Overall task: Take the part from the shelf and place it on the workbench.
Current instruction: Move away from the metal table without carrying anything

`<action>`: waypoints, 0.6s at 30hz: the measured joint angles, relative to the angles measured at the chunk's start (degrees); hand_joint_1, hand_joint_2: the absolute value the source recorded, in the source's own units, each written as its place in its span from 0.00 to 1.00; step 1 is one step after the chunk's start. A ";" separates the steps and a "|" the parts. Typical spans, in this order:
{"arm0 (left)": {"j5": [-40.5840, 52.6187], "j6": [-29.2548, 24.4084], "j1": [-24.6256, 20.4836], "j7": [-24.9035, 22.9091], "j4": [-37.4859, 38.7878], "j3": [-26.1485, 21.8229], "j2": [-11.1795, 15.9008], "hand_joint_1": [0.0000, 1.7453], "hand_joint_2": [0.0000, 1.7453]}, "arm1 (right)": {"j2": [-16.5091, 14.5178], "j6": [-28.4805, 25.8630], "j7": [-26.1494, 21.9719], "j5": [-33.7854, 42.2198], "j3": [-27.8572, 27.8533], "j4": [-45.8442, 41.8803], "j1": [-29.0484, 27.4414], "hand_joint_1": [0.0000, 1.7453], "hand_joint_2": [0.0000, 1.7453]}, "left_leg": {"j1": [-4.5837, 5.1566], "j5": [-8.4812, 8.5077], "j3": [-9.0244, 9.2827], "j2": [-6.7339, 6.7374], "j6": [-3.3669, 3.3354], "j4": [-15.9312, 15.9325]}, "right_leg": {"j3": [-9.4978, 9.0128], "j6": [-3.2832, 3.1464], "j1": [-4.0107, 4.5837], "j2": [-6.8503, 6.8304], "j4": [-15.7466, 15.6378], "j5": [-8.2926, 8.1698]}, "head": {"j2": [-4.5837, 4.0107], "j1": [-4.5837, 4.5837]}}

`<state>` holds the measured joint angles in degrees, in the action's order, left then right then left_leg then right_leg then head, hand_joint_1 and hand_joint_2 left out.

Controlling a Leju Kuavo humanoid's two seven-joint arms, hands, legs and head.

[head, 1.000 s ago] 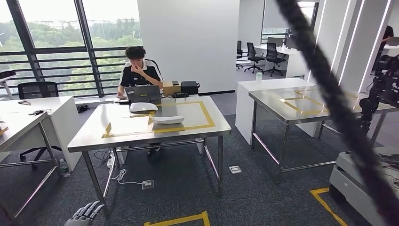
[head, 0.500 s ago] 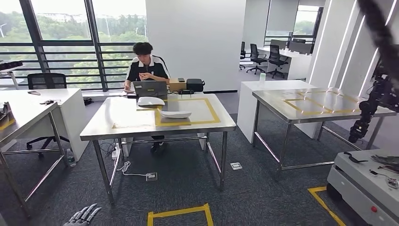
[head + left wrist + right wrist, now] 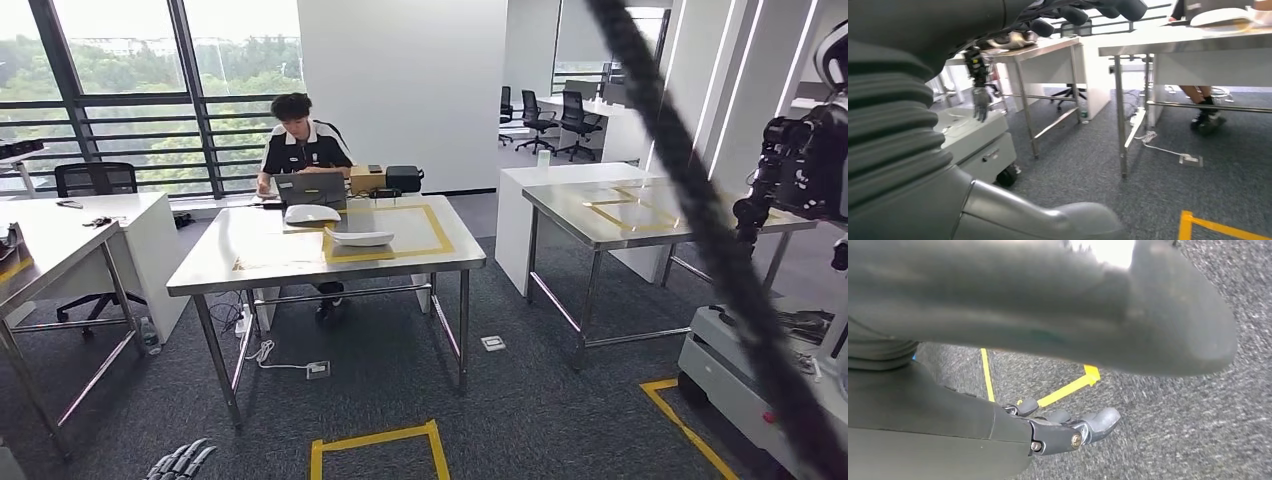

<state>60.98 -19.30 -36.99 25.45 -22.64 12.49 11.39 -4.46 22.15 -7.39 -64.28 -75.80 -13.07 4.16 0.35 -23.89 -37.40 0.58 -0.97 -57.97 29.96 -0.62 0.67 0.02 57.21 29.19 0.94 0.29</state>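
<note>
Two hands: our left hand [image 3: 180, 461] hangs low at 7 o'clock over the grey carpet, fingers [image 3: 1128, 7] loosely spread and holding nothing; our right hand [image 3: 1068, 430] also hangs over the carpet, fingers gently curled around nothing.
Part: two white curved moulded pieces [image 3: 358, 237] lie on the steel desk with yellow tape outlines [image 3: 330, 268] at 12 o'clock; we cannot tell whether either is the task's part. We make out no shelf.
Change: the whole picture has swung sideways since half a second ago, so our head has moved, not the furniture; the thick black cable [image 3: 700, 215] again crosses at 2 o'clock.
Meaning: we judge we are walking or turning, with the pick not yet begun.
Bystander: a seated person [image 3: 300, 150] works at a laptop behind the desk.
</note>
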 joint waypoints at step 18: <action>-0.61 -0.21 2.07 0.03 -0.32 -1.49 -0.37 0.00 1.00 | -0.13 0.01 0.54 -0.52 0.57 0.00 -0.04 0.00 0.00 | -0.10 3.75 -0.72 -0.07 1.26 1.04 | 1.27 -0.57 0.00 -0.04 0.46 -0.72 | 0.00 -0.02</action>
<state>60.37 -19.51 -34.92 25.48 -22.96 10.99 11.03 -4.59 22.16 -6.85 -64.81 -75.23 -13.07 4.12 0.25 -20.14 -38.11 0.51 0.28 -56.93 31.23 -1.19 0.67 -0.03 57.67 28.47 0.94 0.28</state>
